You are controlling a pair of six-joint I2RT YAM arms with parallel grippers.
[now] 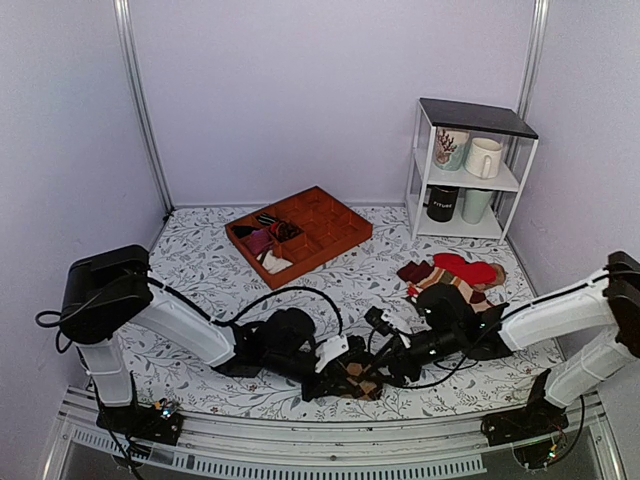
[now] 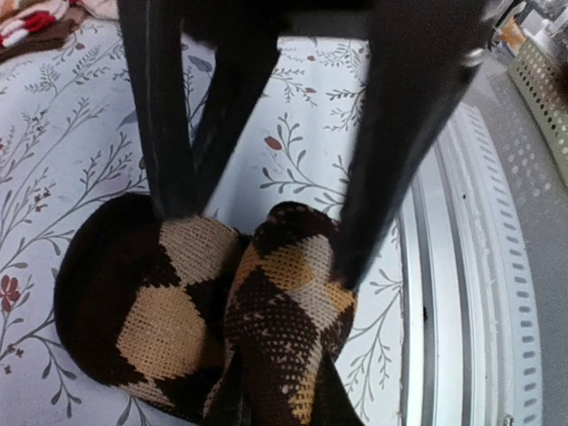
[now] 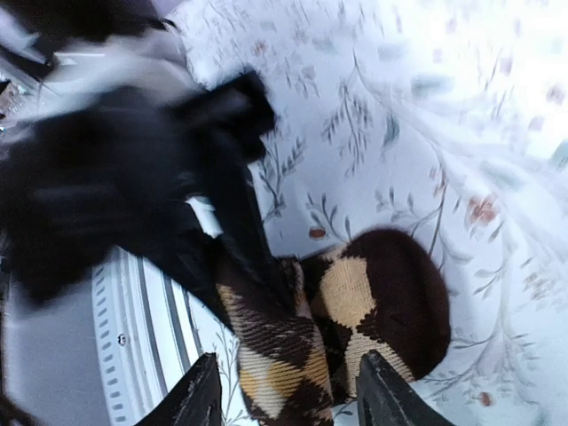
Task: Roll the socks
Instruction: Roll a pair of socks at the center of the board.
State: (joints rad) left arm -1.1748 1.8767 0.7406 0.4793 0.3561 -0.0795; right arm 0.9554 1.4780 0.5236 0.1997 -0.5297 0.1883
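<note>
The socks (image 1: 357, 378) are a dark brown roll with tan argyle diamonds, lying near the table's front edge between both arms. In the left wrist view the socks (image 2: 284, 311) show a rounded brown lobe on the left and a folded argyle flap rising into my left gripper (image 2: 284, 404), which is shut on that flap. My left gripper (image 1: 340, 365) reaches in from the left. My right gripper (image 3: 291, 399) is open, and its fingers (image 3: 200, 395) straddle the socks (image 3: 355, 311) without touching them. It (image 1: 380, 368) comes in from the right.
An orange compartment tray (image 1: 340, 225) with small bundles sits at the back centre. A pile of red and striped socks (image 1: 455, 275) lies right of centre. At the back right stands a white shelf (image 1: 470, 170) with mugs. The metal front rail (image 2: 453, 293) runs close beside the roll.
</note>
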